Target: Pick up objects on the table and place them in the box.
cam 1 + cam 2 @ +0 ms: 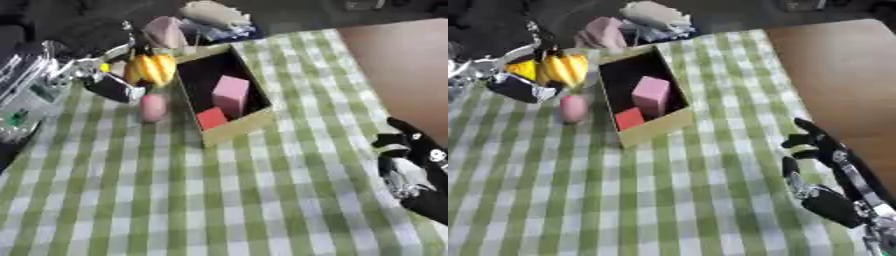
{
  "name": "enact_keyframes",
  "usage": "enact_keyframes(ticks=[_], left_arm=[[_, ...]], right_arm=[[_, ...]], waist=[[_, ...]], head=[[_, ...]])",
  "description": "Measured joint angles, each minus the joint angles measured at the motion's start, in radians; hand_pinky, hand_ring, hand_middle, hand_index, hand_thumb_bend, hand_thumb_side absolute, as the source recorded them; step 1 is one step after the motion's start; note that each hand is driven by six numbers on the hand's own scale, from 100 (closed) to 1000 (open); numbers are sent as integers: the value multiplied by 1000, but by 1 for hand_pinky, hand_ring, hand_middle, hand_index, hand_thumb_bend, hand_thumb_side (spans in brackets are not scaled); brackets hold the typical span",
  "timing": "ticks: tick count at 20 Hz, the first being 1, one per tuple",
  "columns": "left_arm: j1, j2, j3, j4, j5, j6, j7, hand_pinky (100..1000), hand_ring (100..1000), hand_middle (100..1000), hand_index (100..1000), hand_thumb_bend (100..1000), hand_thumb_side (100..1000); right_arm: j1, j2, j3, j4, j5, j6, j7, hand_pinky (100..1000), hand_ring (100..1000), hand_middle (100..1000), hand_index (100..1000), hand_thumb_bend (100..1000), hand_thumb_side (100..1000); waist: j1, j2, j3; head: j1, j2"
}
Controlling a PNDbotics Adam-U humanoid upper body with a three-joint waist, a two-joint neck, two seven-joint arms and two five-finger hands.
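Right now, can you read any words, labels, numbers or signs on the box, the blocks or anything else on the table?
None can be read.
Box: plain cardboard walls, no print visible.
Pink block and red block: bare faces.
Grey device at the left edge: a small green mark, too blurred to read.
Right robot hand: no legible marking.

box (651,131) holding pink block (650,96), red block (630,119)

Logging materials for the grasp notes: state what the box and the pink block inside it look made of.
The box looks like plain cardboard: matte tan walls with thin, flat edges. The pink block could be painted wood or foam: even, dull colour and sharp corners, no gloss. The blur leaves that one open.
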Motion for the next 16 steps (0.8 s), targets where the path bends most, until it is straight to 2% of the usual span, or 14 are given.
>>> enact_keyframes(ticks=[5,11,16], left_arm=[[-81,-85,-63,108,-48,-54,-1,701,575,583,700,207,231],[-108,-156,-111,188,-97,-100,-24,716,613,625,740,244,248],[-109,-191,-125,227,-111,-119,-36,747,711,747,849,285,244]], right_arm=[[-7,0,12,0,-5,-3,11,738,889,693,987,100,470],[-9,3,21,0,-12,-5,22,738,889,694,987,100,470],[-9,6,21,0,-13,-7,25,738,889,694,987,100,470]], waist=[[0,1,-18],[0,1,-24],[-6,1,-26]], head=[[18,0],[25,0],[26,0]])
